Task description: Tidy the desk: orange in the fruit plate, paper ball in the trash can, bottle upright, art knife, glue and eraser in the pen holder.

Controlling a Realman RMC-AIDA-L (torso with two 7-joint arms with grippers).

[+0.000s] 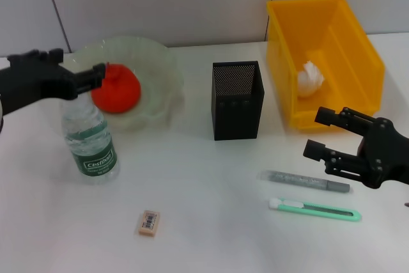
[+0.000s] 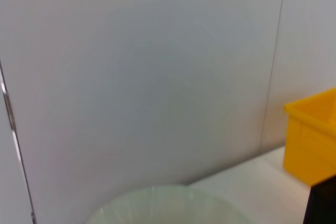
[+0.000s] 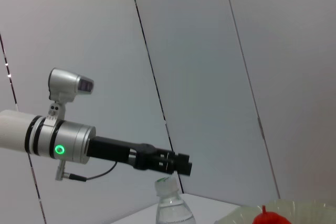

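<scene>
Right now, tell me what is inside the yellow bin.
A white paper ball lies on the floor of the yellow bin, against its left wall. Nothing else shows inside, though the near wall hides the front strip of the floor.

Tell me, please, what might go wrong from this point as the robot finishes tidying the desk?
The left gripper sits right at the top of the upright clear plastic water bottle; a sideways pull could tip it toward the pale green fruit plate. The right gripper, jaws open, hovers above the grey glue stick and the green art knife, which lie close together, so a grasp may nudge the other.
</scene>
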